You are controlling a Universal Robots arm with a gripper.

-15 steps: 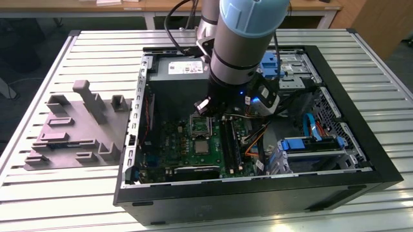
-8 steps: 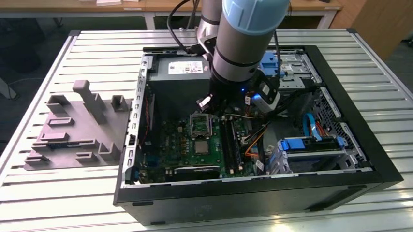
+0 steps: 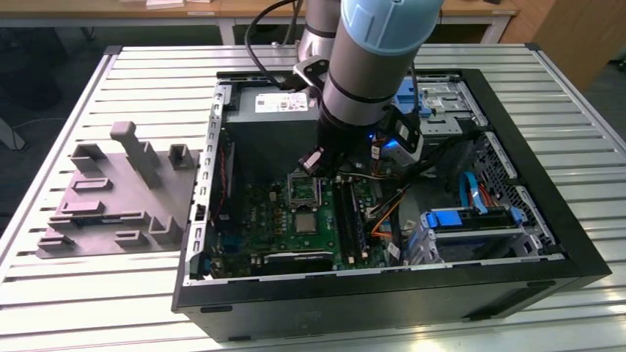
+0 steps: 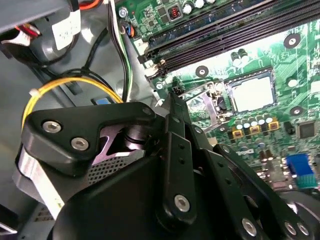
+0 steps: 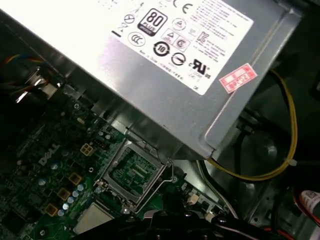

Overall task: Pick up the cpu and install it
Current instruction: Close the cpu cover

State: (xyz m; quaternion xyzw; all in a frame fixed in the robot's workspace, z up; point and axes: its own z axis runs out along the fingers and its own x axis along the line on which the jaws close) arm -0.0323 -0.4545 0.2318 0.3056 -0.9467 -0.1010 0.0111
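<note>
The cpu (image 4: pixel 252 94) lay flat in its socket on the motherboard (image 4: pixel 280 65), with the socket frame (image 5: pixel 114 164) raised open just beside it. The tool (image 3: pixel 318 163) hung near the frame inside the computer case (image 3: pixel 391 293). The tool was pressed together.

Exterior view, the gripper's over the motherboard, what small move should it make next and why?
Probably a short sideways shift to centre over the cpu, without descending yet. The gripper hangs above the hinged-open socket frame, while the cpu lies flat just beside that frame, uncovered.
</note>
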